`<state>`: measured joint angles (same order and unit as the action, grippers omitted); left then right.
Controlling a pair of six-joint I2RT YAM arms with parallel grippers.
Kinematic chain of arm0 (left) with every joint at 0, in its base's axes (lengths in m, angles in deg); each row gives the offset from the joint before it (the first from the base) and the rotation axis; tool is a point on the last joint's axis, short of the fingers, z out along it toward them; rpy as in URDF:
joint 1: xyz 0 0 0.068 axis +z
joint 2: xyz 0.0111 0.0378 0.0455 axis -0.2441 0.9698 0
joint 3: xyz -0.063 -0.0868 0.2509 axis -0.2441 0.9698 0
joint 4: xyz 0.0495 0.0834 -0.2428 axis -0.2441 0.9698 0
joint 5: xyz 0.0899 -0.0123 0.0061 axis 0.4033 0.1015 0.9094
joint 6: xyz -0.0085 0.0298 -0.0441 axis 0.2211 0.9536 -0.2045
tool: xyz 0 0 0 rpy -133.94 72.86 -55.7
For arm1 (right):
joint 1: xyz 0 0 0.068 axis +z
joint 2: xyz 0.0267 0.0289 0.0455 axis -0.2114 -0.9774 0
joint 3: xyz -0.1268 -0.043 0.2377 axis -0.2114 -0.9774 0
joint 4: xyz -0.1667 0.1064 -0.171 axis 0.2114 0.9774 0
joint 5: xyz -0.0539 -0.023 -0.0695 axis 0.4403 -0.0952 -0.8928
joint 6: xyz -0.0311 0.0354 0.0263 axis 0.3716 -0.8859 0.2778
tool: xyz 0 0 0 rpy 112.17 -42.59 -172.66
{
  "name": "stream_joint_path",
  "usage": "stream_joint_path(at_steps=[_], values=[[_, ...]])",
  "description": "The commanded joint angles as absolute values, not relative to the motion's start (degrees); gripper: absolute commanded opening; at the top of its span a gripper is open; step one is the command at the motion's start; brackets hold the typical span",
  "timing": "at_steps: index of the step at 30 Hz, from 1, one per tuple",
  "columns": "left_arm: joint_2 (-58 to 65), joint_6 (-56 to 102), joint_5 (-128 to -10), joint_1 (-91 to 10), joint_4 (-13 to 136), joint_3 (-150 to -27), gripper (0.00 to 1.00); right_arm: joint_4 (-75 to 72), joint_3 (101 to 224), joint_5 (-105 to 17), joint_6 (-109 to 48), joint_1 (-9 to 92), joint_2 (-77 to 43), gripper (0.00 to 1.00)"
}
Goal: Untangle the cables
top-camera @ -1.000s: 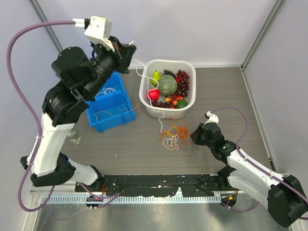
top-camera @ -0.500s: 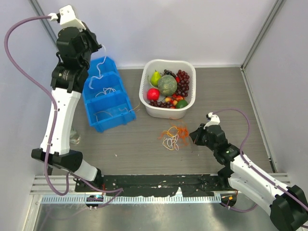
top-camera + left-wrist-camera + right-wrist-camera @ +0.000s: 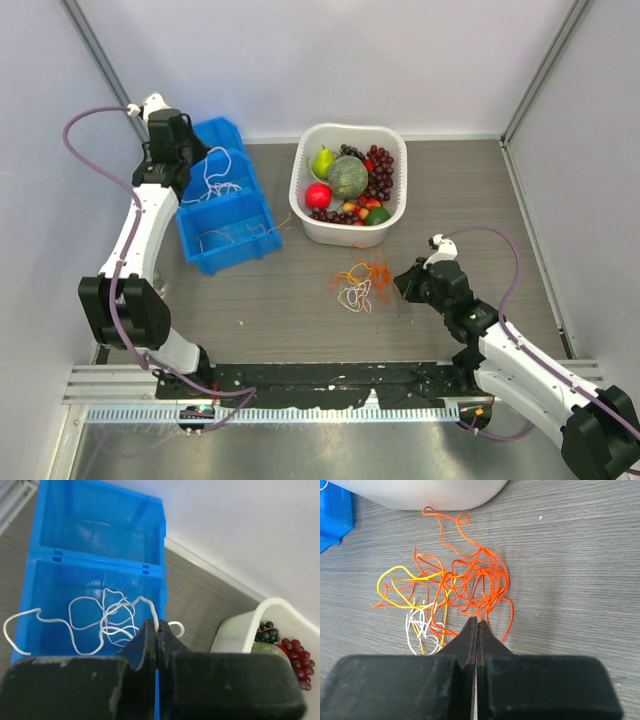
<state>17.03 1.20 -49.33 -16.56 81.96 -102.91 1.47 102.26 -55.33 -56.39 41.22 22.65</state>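
Upper left, our left end effector [image 3: 196, 153] pinches a white cable [image 3: 215, 185] over the blue bin [image 3: 222, 127]; lower right, our right end effector [image 3: 400, 283] is closed beside the tangled cables [image 3: 358, 283].

The top external view is taken from above and behind the arm bases, looking steeply down; the whole counter [image 3: 250, 290] and both arms are covered. The left wrist view is taken from behind the left tool [image 3: 157, 626], close above the blue bin [image 3: 95, 525]. It faces along the fingers toward the back wall, and the white basket [image 3: 235, 630] is caught at its right edge. The right wrist view is taken from behind the right tool [image 3: 477, 623], close over the counter, facing down onto the cables [image 3: 475, 580]. Bin, basket and cables are shared with the top view.
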Motion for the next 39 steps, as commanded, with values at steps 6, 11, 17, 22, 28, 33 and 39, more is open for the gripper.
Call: stream_joint_path(at_steps=[6, 11, 17, 22, 28, 33, 39], values=[[20.3, -8.9, -55.3, -11.1, 78.4, -102.1, 0.00, -1.3, 102.8, -55.5, -55.4, 41.1, 21.8, 0.01], [23.8, -14.0, -56.9, -8.2, 82.8, -101.8, 0.00, -1.3, 102.8, -55.6, -55.4, 41.1, 21.8, 0.01], [22.1, -18.5, -58.2, -7.4, 83.0, -98.5, 0.39, -1.4, 102.7, -55.3, -55.4, 41.0, 21.8, 0.01], [17.1, -21.0, -59.6, -7.4, 81.6, -94.9, 0.62, -1.4, 102.8, -55.3, -55.4, 41.0, 21.7, 0.01], [12.1, -20.4, -64.4, -11.7, 80.9, -91.1, 0.70, -1.6, 102.8, -55.1, -55.3, 41.0, 21.5, 0.01], [9.8, -11.0, -73.1, -27.0, 77.6, -84.4, 0.60, -1.6, 102.9, -54.7, -55.3, 41.0, 21.3, 0.01], [2.4, -0.3, -72.1, -51.0, 63.8, -63.4, 0.61, -1.8, 102.4, -53.0, -54.7, 41.1, 22.5, 0.09]])
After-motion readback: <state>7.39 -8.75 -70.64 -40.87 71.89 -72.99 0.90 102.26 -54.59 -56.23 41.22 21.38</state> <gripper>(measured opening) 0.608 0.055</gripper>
